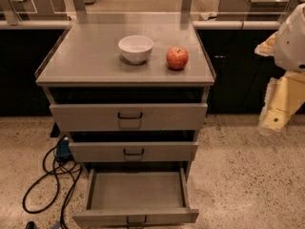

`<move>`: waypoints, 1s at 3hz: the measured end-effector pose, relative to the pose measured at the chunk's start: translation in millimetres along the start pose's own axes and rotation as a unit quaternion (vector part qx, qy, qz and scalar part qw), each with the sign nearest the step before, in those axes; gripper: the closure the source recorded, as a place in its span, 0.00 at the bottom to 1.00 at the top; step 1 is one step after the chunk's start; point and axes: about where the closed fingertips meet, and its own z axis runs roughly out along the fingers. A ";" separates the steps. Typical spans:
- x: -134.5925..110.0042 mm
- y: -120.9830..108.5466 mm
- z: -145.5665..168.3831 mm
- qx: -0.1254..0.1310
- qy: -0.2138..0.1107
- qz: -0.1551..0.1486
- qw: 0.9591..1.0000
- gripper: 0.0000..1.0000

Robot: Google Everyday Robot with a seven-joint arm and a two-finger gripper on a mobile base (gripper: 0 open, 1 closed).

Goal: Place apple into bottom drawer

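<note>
The red apple (177, 57) sits on the grey cabinet top (90, 56), right of centre, beside a white bowl (136, 48) and apart from it. The bottom drawer (90, 191) is pulled out and its inside shows nothing in it. The middle drawer (133, 152) and top drawer (128, 117) are shut. My gripper (277, 109) hangs at the right edge of the view, below the white arm housing (293, 37), off to the right of the cabinet and well apart from the apple. It holds nothing that I can see.
Black cables (50, 178) and a small blue object (62, 149) lie on the speckled floor left of the cabinet. A dark counter front (238, 70) runs behind. The cabinet top has raised side rims and posts at the back.
</note>
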 end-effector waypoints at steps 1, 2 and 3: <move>0.0 0.0 0.0 0.000 0.000 0.000 1.000 0.00; -3.4 -21.3 8.3 0.001 -0.015 -0.002 1.000 0.00; -14.9 -77.8 31.2 0.009 -0.045 -0.002 0.999 0.00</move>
